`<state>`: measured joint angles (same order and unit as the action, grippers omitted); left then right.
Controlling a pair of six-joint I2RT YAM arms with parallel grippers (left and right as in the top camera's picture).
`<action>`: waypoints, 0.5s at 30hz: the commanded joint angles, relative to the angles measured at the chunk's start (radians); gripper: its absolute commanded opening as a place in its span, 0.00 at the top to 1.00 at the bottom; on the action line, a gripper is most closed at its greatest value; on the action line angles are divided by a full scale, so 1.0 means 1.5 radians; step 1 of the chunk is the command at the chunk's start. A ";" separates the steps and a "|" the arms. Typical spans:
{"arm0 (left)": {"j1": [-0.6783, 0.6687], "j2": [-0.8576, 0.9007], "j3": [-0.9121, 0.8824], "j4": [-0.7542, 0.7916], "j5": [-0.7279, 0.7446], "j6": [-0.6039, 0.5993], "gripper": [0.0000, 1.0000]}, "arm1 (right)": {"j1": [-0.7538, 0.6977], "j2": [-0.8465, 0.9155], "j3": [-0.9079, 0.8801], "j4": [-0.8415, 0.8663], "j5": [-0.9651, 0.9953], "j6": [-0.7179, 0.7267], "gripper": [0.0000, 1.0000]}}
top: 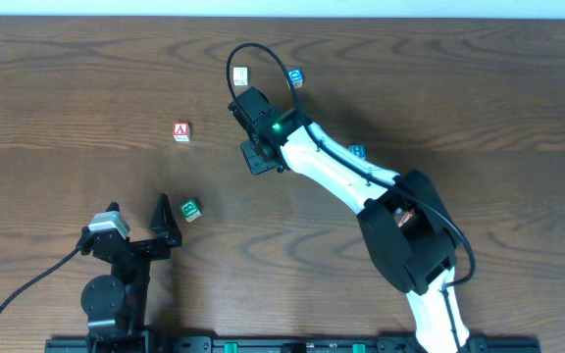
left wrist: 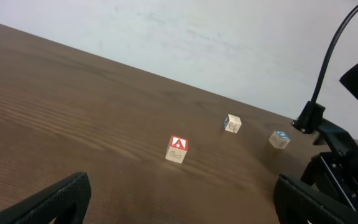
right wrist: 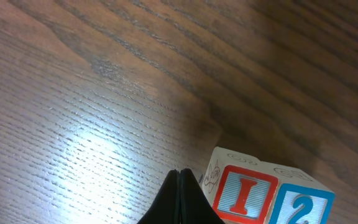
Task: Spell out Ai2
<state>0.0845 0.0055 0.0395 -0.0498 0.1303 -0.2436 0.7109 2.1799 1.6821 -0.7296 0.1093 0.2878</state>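
Note:
The red-bordered "A" cube (top: 181,131) stands alone on the table, and also shows in the left wrist view (left wrist: 177,149). In the right wrist view the red "I" cube (right wrist: 243,190) and the blue "2" cube (right wrist: 303,205) sit side by side, touching. My right gripper (right wrist: 179,175) is shut with nothing in it, its tips just left of the "I" cube. From overhead, the right gripper (top: 255,157) hides both of those cubes. My left gripper (top: 165,222) stands open and empty near the front, far short of the "A" cube.
A pale cube (top: 240,75) and a blue cube (top: 296,77) lie at the back. Another blue cube (top: 357,151) sits beside the right arm. A green cube (top: 190,209) lies next to the left gripper.

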 commanded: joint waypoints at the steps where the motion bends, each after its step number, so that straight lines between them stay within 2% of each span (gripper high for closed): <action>1: 0.003 -0.001 -0.023 -0.009 -0.005 -0.005 0.05 | 0.005 0.018 0.002 0.003 0.013 0.002 0.99; 15: 0.003 -0.001 -0.023 -0.009 -0.005 -0.005 0.05 | -0.008 0.028 0.002 0.003 0.045 0.002 0.99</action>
<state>0.0845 0.0055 0.0395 -0.0498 0.1299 -0.2436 0.7101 2.2158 1.6821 -0.7280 0.1551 0.2874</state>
